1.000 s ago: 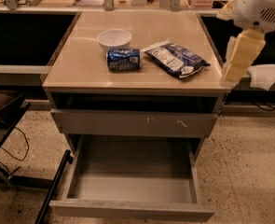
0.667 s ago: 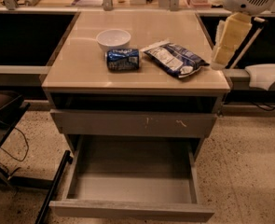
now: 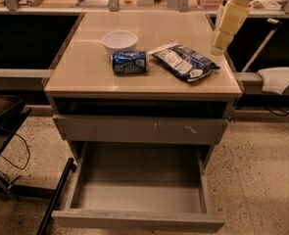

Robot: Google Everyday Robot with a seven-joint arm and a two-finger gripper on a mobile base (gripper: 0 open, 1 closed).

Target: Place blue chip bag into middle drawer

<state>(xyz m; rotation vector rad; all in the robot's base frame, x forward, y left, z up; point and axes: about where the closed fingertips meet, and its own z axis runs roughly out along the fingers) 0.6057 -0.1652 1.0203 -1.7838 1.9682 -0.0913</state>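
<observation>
The blue chip bag [image 3: 184, 62] lies flat on the tan tabletop, right of centre, with its white printed panel facing up. The middle drawer [image 3: 134, 221] is pulled out below the table; its smooth grey inside holds nothing. My gripper [image 3: 218, 46] hangs from the cream arm at the top right. It is over the table's right edge, just right of and behind the bag, and not touching it.
A blue soda can [image 3: 129, 62] lies on its side left of the bag, with a white bowl [image 3: 119, 40] behind it. A closed grey drawer front with pale scratches [image 3: 139, 129] sits above the open drawer. A dark stand [image 3: 7, 121] is at the left.
My arm has swung up and leftward from beside the table's right edge to over its right rear part, nearer the bag. The bag, can, bowl and drawer have not moved.
</observation>
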